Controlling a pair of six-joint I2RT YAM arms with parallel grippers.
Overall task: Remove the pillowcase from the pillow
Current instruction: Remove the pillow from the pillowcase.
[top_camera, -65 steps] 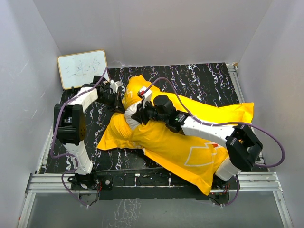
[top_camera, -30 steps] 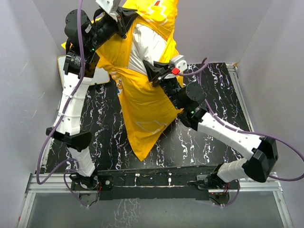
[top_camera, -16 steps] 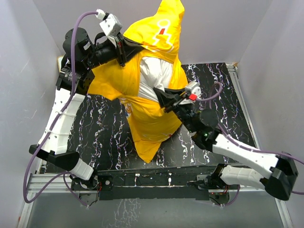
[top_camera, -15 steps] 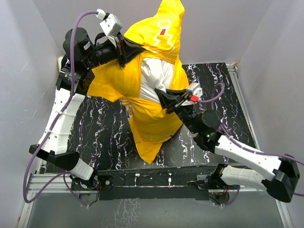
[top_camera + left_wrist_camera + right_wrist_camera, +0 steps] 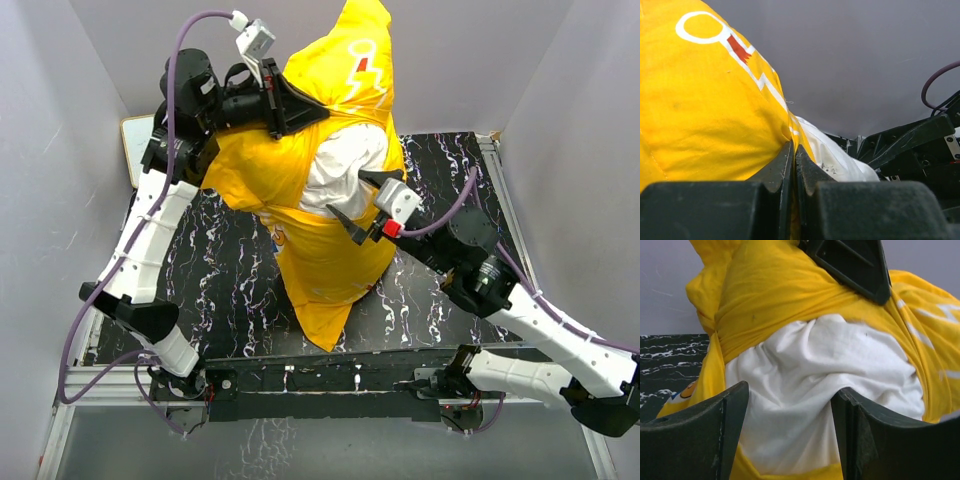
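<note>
Hanging the load above the table (image 5: 220, 290): the lower tip of the pillowcase (image 5: 320, 270) dangles nearest the bases and looks clear of the surface, presumably so gravity helps the pillow (image 5: 340, 170) slide out. Right gripper (image 5: 354, 204) is at mid-height, jaws spread wide, gripping nothing, facing the white bulge exposed at the case's opening. My read: lining up a grab on the pillow. Its arm reaches up-left from the base, elbow out right. Farthest back, left gripper (image 5: 285, 100) is clamped tight on a pinch of yellow fabric, arm stretched high, wrist turned toward the case.
</note>
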